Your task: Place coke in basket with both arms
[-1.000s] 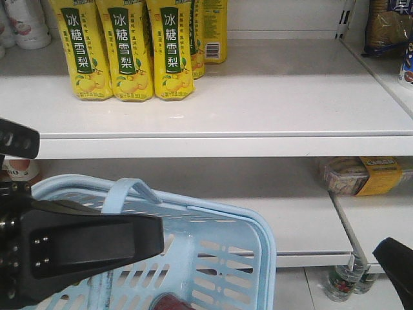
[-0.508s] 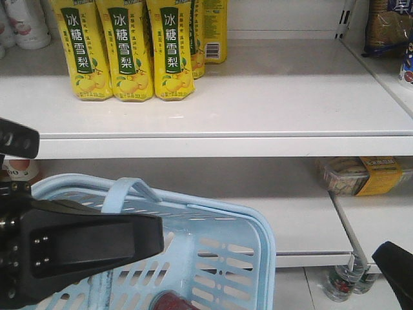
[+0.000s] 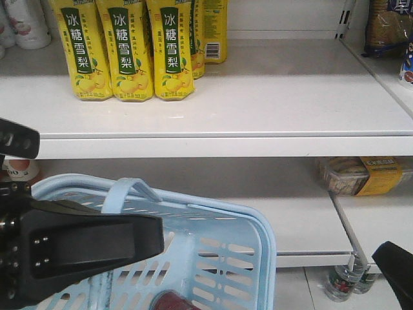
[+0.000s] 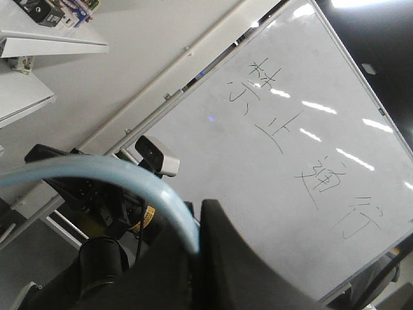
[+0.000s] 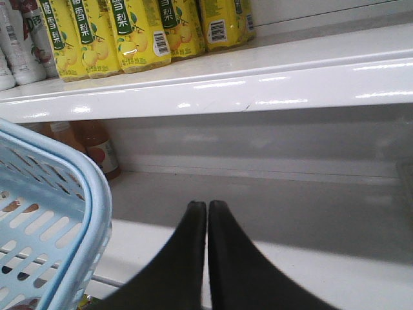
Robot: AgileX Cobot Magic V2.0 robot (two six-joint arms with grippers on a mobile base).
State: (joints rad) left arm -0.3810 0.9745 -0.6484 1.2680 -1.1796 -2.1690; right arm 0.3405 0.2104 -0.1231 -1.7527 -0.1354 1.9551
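The light blue basket (image 3: 258, 226) hangs low in the front view, in front of the lower shelf. My left gripper (image 3: 151, 237) reaches over it from the left. In the left wrist view the left gripper (image 4: 197, 226) is shut on the basket's curved blue handle (image 4: 97, 169). A dark red rounded bit of the coke (image 3: 173, 301) shows inside the basket at the frame's bottom edge; the rest is cut off. My right gripper (image 5: 207, 205) is shut with nothing in it, just right of the basket's corner (image 5: 97, 194). It also shows as the right gripper (image 3: 395, 266) at the bottom right.
Yellow pear drink bottles (image 3: 122, 51) stand on the white upper shelf (image 3: 258, 145). A packaged food box (image 3: 358, 174) lies on the lower shelf at right, orange bottles (image 5: 97, 152) at its left. Small bottles (image 3: 342, 281) stand on the bottom shelf.
The right gripper has sunk slightly toward the bottom right corner. The basket and the left gripper have barely moved.
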